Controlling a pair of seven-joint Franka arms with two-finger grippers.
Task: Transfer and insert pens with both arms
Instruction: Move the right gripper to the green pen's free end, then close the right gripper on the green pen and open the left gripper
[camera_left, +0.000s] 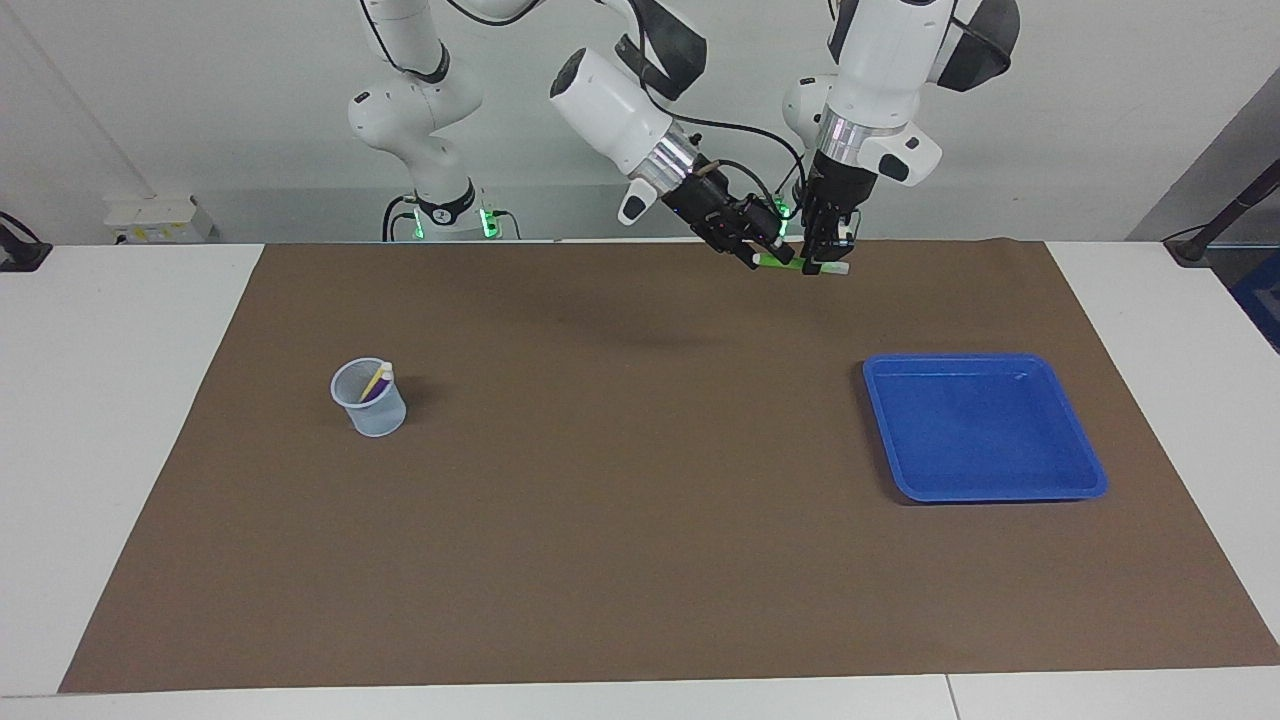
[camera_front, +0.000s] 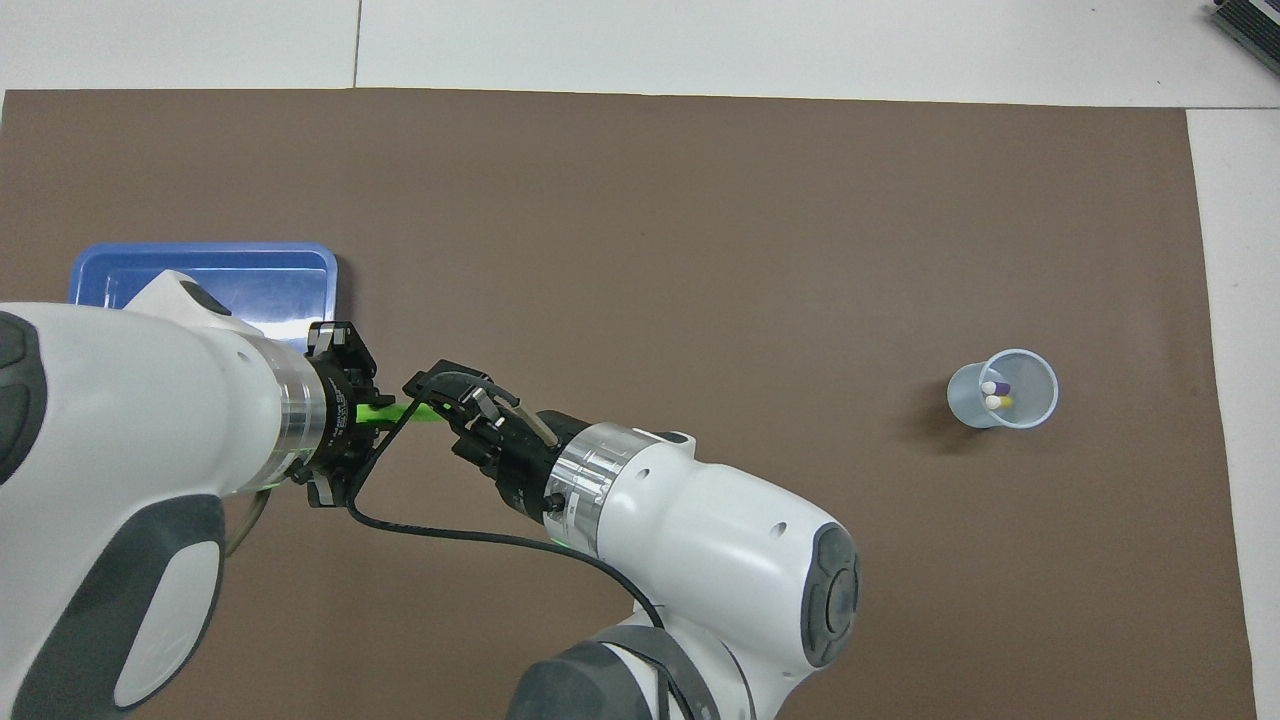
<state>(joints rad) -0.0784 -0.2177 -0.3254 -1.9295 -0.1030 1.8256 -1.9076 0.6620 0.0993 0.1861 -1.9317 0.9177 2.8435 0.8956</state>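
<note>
Two grippers meet in mid-air over the brown mat (camera_left: 640, 560), at about 12 o'clock in the facing view, well in from the mat's edge nearest the robots. The left gripper (camera_left: 826, 262) hangs straight down from its arm and pinches the light green pen (camera_left: 800, 265), which lies level; the pen's pale cap pokes out past its fingers toward the left arm's end of the table. The right gripper (camera_left: 757, 245) reaches in at a slant, its tips at the pen's other end — its jaws are not pressed onto the pen, only spread wide around it. From overhead, the green barrel (camera_front: 400, 413) shows as a short strip between the two grippers.

At about 9 o'clock in the facing view stands a pale translucent cup (camera_left: 369, 398), holding the yellow pen (camera_left: 374, 380) and the purple pen (camera_left: 378, 390), both leaning with caps up. At about 3 o'clock lies a blue tray (camera_left: 985, 426) — toward the left arm's end of the table.
</note>
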